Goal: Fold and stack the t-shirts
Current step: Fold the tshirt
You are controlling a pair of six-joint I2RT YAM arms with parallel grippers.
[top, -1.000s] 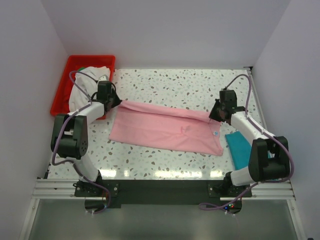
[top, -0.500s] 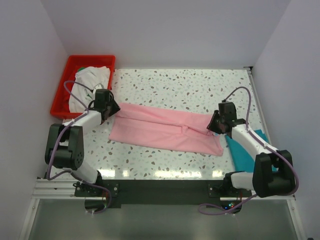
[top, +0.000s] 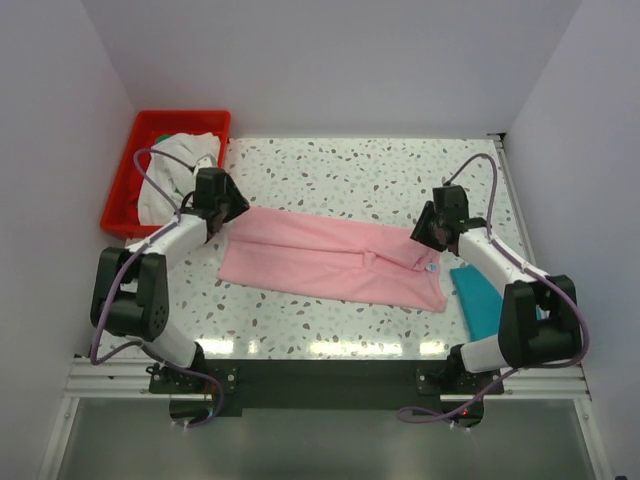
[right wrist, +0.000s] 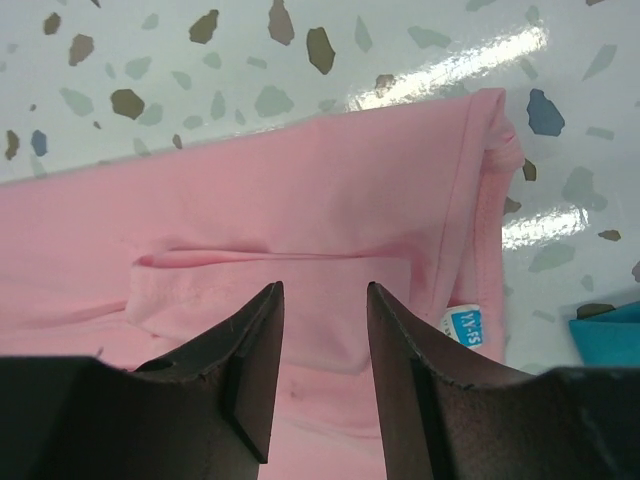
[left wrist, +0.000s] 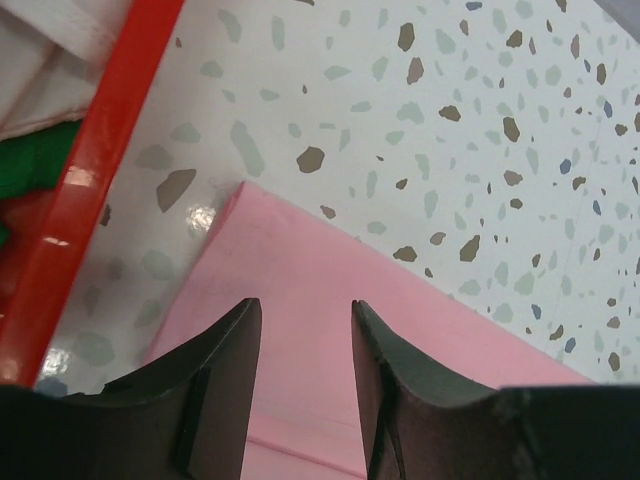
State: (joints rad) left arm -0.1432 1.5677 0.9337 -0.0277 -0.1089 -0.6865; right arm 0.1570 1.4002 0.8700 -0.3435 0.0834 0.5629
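Note:
A light pink t-shirt lies folded into a long band across the middle of the table. Its blue neck label shows near the right end. My left gripper hovers open over the band's left far corner, nothing between its fingers. My right gripper hovers open above the band's right end, with the pink cloth seen through the gap. A teal t-shirt lies folded at the right, under the right arm. An off-white t-shirt and a bit of green cloth sit in the red crate.
The red plastic crate stands at the table's far left, its rim close beside my left gripper. White walls enclose the speckled table on three sides. A metal rail runs along the near edge.
Both grippers were shut on the pink t-shirt's far edge, laid it down and let go. Now they stand open just above the cloth, which lies flatter.

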